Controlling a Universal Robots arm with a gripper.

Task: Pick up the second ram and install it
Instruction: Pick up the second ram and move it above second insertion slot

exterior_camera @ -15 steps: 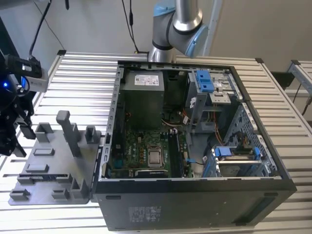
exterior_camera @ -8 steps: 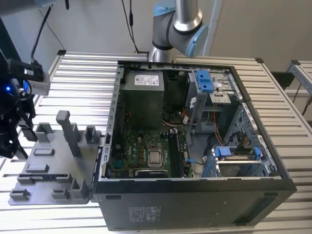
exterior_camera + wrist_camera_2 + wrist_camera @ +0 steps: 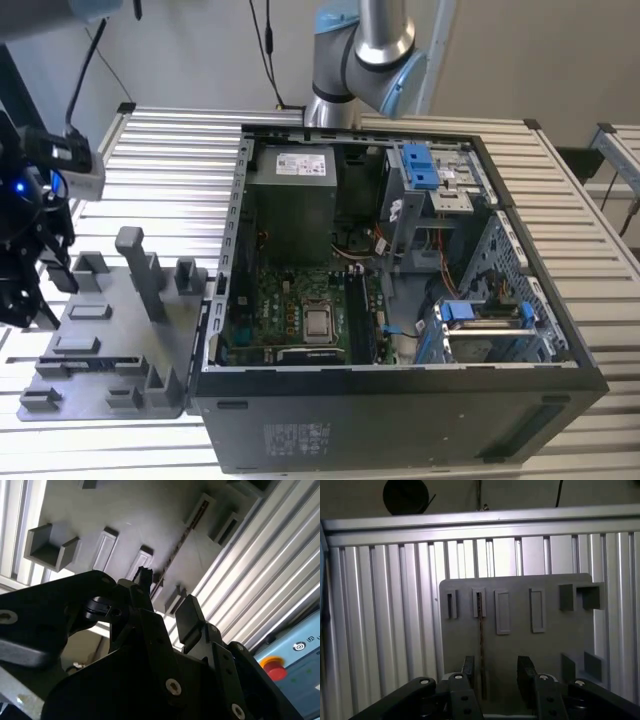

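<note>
First wrist view: open claw [image 3: 496, 666] straddles the ram stick [image 3: 481, 630] standing in the tray [image 3: 550, 645]; not gripped, not installed.

Bright slatted desk before a plain wall

The desk [image 3: 170, 160] is made of long ribbed aluminium slats, and strong light shines white on them at the exterior view's left. Behind it stands a pale, bare wall [image 3: 530, 50], with thin dark cables [image 3: 266, 50] hanging down in front of it. At the exterior view's right edge a second slatted desk [image 3: 625, 150] stands a little apart. In the second wrist view, a light blue box [image 3: 300, 650] with a red button [image 3: 274, 667] is beside the desk.
</note>
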